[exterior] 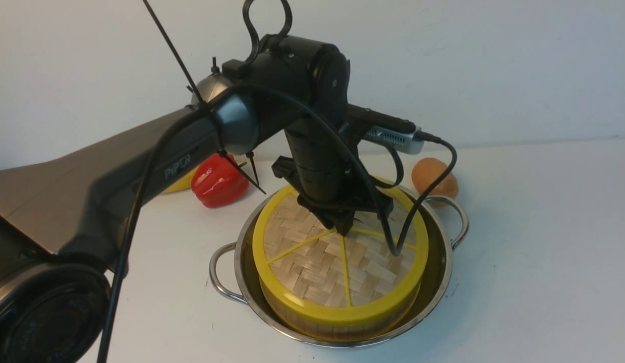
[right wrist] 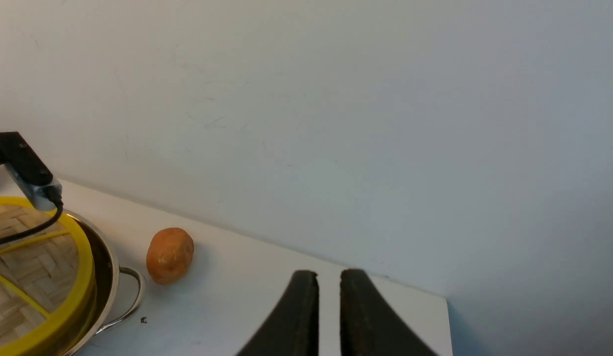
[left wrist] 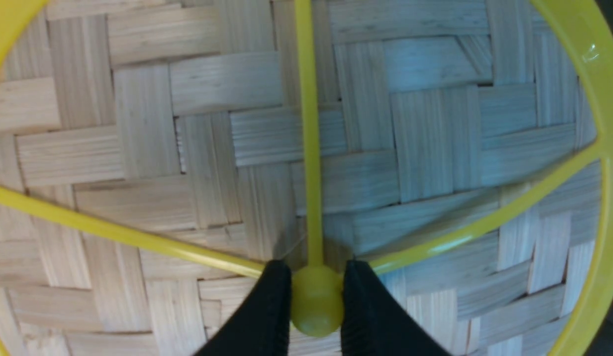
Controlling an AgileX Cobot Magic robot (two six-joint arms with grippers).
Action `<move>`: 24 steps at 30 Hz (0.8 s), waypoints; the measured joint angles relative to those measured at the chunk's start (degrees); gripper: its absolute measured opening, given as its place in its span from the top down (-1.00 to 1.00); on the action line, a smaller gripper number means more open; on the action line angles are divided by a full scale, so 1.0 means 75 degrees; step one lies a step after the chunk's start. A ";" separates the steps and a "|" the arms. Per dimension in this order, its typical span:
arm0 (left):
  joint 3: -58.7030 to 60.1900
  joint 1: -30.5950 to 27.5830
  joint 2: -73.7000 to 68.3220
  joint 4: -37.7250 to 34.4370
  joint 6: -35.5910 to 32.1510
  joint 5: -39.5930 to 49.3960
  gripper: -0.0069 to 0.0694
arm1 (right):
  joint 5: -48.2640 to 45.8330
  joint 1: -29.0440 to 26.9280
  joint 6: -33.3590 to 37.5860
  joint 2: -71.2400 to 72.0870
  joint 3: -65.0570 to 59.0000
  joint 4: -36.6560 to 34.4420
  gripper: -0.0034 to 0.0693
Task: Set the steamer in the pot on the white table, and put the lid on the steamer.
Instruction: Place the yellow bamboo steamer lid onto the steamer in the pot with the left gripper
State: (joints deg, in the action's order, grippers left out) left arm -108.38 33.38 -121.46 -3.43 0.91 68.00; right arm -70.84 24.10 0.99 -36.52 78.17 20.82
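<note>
On top of the steamer [exterior: 337, 325] sits the lid [exterior: 337, 262], flat & centred, and the steamer is down inside the pot [exterior: 440, 282], w/ shiny metal showing round it. Your left claw [left wrist: 316, 277] comes straight down on the lid's middle. Its two black fingers [left wrist: 266, 316] squeeze the little yellow knob [left wrist: 316, 311] from both sides, part way closed. I think you hold it there b/c the knob keeps the lid level. Both jobs look about done; letting go is what's left, I guess. Your right claw [right wrist: 328, 296] hangs off to the side, just a thin gap btwn its jaws, nothing in it, prob. to keep out of the way. Your white table [exterior: 544, 252] is flat & matte. A red pepper [exterior: 219, 181] & an orange lump [exterior: 436, 176] lie behind the pot. At the back is a plain pale wall [exterior: 494, 60].
</note>
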 joint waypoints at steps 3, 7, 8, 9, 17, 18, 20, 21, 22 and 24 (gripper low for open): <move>0.0000 0.0000 0.0000 0.0007 -0.0040 -0.0008 0.50 | 0.0000 0.0000 0.0000 0.0000 0.0000 0.0000 0.65; 0.0000 0.0009 0.0000 0.0007 -0.0223 -0.0054 0.37 | 0.0000 0.0000 0.0000 0.0000 0.0000 0.0000 0.65; 0.0000 0.0009 0.0000 -0.0003 -0.0241 -0.0069 0.31 | 0.0000 0.0000 0.0000 0.0000 0.0000 0.0000 0.65; 0.0000 0.0019 0.0000 -0.0003 -0.0257 -0.0089 0.28 | 0.0000 0.0000 0.0000 0.0000 0.0000 0.0000 0.65; 0.0031 0.0086 0.0298 0.0238 -0.0321 -0.0474 -0.25 | 0.0000 0.0000 0.0000 0.0000 0.0000 0.0000 0.62; 0.0002 0.0091 0.0429 0.0416 -0.0321 -0.0450 -0.28 | 0.0000 0.0000 0.0000 0.0000 0.0000 0.0000 0.62; -0.0079 0.0091 0.0618 0.0630 -0.0321 -0.0325 -0.29 | 0.0000 0.0000 0.0000 0.0000 0.0000 0.0000 0.61; -0.0199 0.0091 0.0843 0.0827 -0.0321 -0.0122 -0.28 | 0.0000 0.0000 0.0000 0.0000 0.0000 0.0000 0.61; -0.0263 0.0091 0.0993 0.0914 -0.0321 -0.0022 -0.26 | 0.0000 0.0000 0.0000 0.0000 0.0000 0.0000 0.61; -0.0370 0.0091 0.1503 0.1048 -0.0321 0.0097 -0.12 | 0.0000 0.0000 0.0000 0.0000 0.0000 0.0000 0.60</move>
State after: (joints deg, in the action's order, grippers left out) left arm -111.15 34.06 -110.19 4.43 -1.50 68.73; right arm -70.84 24.10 0.99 -36.52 78.17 20.82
